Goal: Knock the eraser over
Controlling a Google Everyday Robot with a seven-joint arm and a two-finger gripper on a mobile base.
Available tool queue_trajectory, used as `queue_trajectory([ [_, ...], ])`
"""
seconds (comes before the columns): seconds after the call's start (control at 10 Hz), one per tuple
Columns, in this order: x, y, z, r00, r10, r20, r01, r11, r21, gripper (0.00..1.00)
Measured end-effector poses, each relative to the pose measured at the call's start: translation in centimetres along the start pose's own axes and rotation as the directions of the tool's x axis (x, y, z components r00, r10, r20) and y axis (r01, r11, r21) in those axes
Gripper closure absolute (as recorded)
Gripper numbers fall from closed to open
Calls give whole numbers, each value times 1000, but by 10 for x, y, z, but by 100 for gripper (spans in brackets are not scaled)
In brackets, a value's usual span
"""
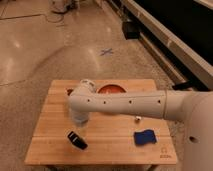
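Observation:
The eraser (77, 140) is a small black block on the wooden table (50, 150), near the front left. It stands tilted on the tabletop. My white arm reaches in from the right across the table. My gripper (80, 121) points down just above and behind the eraser, a short gap away from it. The arm's wrist hides the tabletop behind the gripper.
A blue spongy pad (145, 137) lies at the front right. A red-orange bowl (111, 89) sits at the back, half hidden by the arm. A small dark object (69, 91) is at the back left. A small pale item (137, 118) sits under the arm. Floor surrounds the table.

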State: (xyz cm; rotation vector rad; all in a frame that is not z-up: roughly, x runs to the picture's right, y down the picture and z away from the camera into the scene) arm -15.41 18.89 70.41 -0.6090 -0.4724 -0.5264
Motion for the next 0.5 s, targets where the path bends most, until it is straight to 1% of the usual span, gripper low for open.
queue_trajectory([
  [0.3, -25, 5, 2, 999, -23, 29, 24, 1000, -14, 35],
  [0.5, -24, 5, 2, 999, -22, 29, 22, 1000, -13, 35],
])
